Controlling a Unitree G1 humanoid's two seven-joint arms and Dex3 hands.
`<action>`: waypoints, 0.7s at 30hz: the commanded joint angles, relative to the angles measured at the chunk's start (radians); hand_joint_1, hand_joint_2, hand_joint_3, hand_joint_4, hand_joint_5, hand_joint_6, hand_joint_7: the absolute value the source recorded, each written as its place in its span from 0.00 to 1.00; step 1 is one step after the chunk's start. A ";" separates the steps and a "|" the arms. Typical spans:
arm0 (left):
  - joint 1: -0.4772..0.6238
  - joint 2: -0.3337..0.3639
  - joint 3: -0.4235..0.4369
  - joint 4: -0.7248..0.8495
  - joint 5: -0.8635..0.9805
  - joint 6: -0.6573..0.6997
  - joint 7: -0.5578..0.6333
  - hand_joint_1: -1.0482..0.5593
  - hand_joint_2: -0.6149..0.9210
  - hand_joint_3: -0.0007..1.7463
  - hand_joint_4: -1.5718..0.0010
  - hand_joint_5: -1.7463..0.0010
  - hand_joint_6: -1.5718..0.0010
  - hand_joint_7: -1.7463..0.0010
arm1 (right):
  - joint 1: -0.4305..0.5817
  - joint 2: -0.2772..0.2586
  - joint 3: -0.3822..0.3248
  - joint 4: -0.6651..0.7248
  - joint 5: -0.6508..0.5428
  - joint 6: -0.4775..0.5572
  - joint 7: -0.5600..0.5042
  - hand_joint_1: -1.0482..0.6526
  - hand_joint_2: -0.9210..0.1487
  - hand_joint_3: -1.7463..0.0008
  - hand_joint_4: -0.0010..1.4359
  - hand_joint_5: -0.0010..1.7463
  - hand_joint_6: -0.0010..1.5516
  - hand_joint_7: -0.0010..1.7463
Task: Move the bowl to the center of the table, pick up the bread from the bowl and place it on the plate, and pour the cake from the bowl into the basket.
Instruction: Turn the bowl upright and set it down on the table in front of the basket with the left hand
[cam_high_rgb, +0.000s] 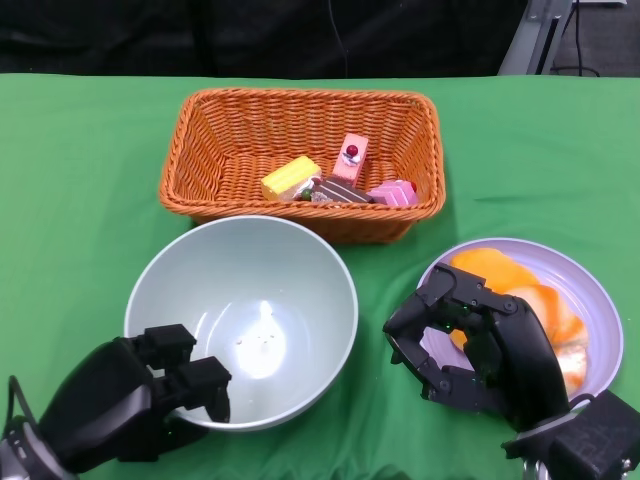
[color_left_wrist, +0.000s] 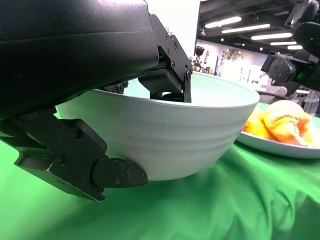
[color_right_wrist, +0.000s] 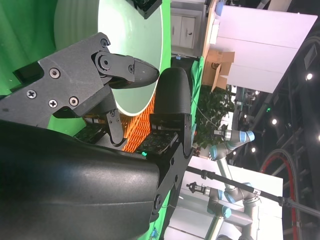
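Observation:
The pale green bowl (cam_high_rgb: 285, 275) stands empty near the table's middle, in front of the wicker basket (cam_high_rgb: 300, 96). My left hand (cam_high_rgb: 130, 400) grips the bowl's near left rim: fingers hook over the rim and the thumb (color_left_wrist: 120, 172) presses the outer wall of the bowl (color_left_wrist: 200, 135). Several cake pieces lie in the basket: a yellow one (cam_high_rgb: 290, 177), a pink upright one (cam_high_rgb: 350, 160), and a pink one (cam_high_rgb: 393, 192). Orange bread (cam_high_rgb: 545, 305) lies on the lilac plate (cam_high_rgb: 590, 285). My right hand (cam_high_rgb: 480, 345) hovers over the plate's left edge, fingertips nearly together and holding nothing.
Green cloth (cam_high_rgb: 80, 180) covers the table. The basket sits just behind the bowl, almost touching it. The plate (color_left_wrist: 280, 147) with bread (color_left_wrist: 287, 117) lies close to the bowl's right side. A robot arm (color_right_wrist: 230, 140) stands in the room beyond.

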 joint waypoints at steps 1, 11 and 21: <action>-0.009 -0.011 -0.001 -0.006 -0.007 -0.007 0.006 0.68 0.89 0.26 0.54 0.09 0.53 0.27 | 0.006 -0.005 -0.008 0.001 0.009 -0.008 -0.002 0.50 0.25 0.61 0.49 0.87 0.45 0.69; 0.018 0.006 0.045 -0.046 -0.087 -0.051 -0.081 0.48 0.96 0.03 0.42 0.70 0.35 0.93 | 0.010 -0.008 -0.008 -0.017 0.007 0.006 -0.005 0.50 0.25 0.60 0.49 0.86 0.45 0.68; 0.083 0.035 0.173 -0.076 -0.358 -0.226 -0.514 0.26 1.00 0.01 0.53 0.98 0.57 1.00 | 0.014 -0.008 -0.010 -0.018 0.009 0.001 -0.005 0.50 0.28 0.59 0.49 0.85 0.46 0.67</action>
